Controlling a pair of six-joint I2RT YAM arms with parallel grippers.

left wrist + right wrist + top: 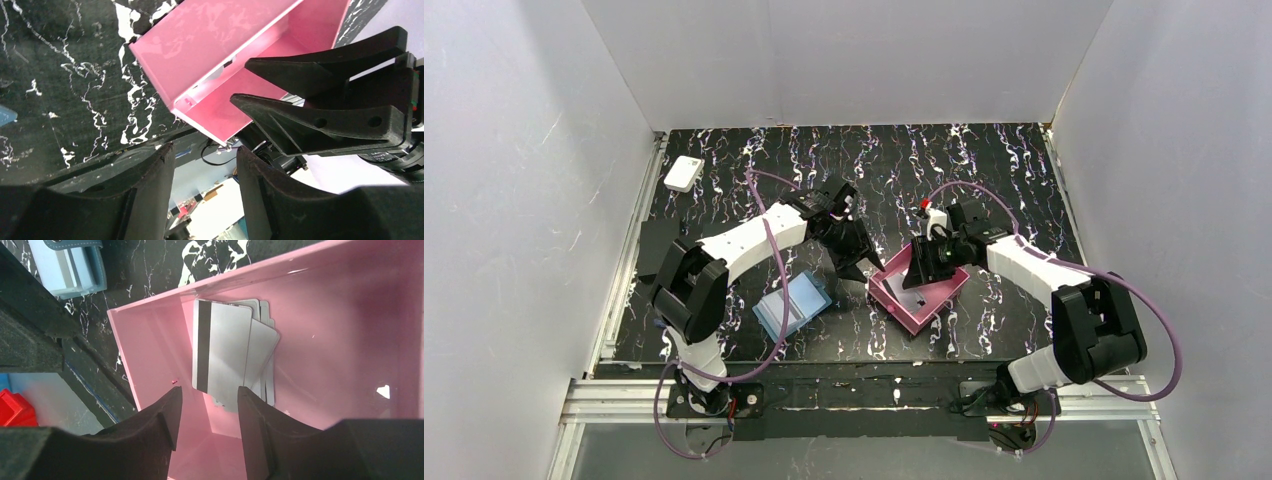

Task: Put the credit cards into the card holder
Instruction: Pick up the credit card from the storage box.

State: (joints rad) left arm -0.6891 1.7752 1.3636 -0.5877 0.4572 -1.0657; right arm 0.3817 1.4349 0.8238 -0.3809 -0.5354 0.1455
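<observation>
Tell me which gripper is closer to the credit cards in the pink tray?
Right. The right gripper hangs inside the pink tray, directly above the credit cards. The left gripper sits just outside the tray's rim, farther off.

Both arms were angled in toward the pink tray (894,308). The left arm (744,235) stretched out across the bench from its base, with the left gripper (861,268) tipped down just off the tray's left corner, jaws apart and nothing in them. The right arm (1024,262) was folded at the elbow, and the right gripper (921,272) pointed down inside the tray, jaws parted too, also empty. The two grippers were close together but not touching.
</observation>
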